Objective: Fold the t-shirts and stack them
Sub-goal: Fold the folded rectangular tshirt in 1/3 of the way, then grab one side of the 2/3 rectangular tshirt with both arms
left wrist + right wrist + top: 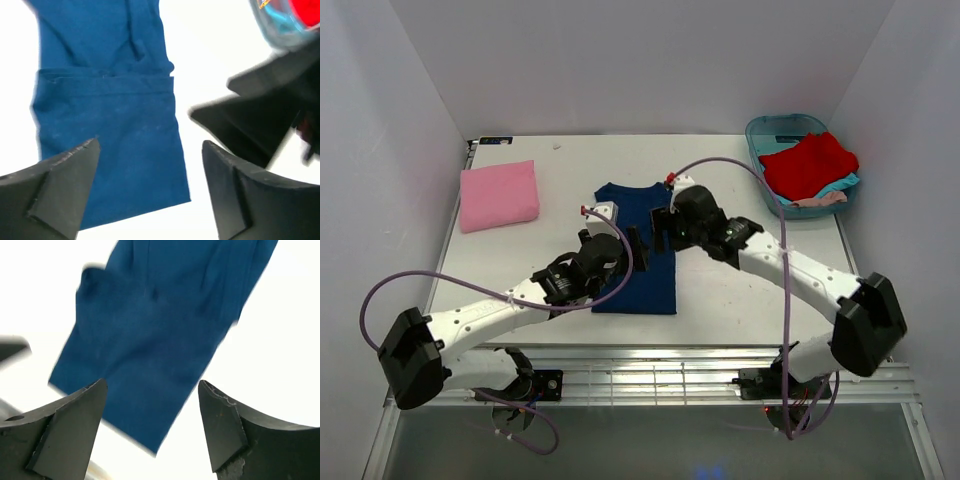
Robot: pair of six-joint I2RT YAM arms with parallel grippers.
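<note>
A navy blue t-shirt lies on the white table as a long narrow strip, its sides folded in. My left gripper hovers open over its left middle. In the left wrist view the navy shirt lies below the open gripper, with its right hem corner between the fingers. My right gripper hovers open over the shirt's right side. In the right wrist view the gripper is open and empty above the navy shirt. A folded pink t-shirt lies at the back left. A red t-shirt lies in the tub.
A teal plastic tub stands at the back right, holding the red shirt over teal cloth and pale cloth. White walls close in the table on three sides. The right arm's dark wrist fills the right of the left wrist view.
</note>
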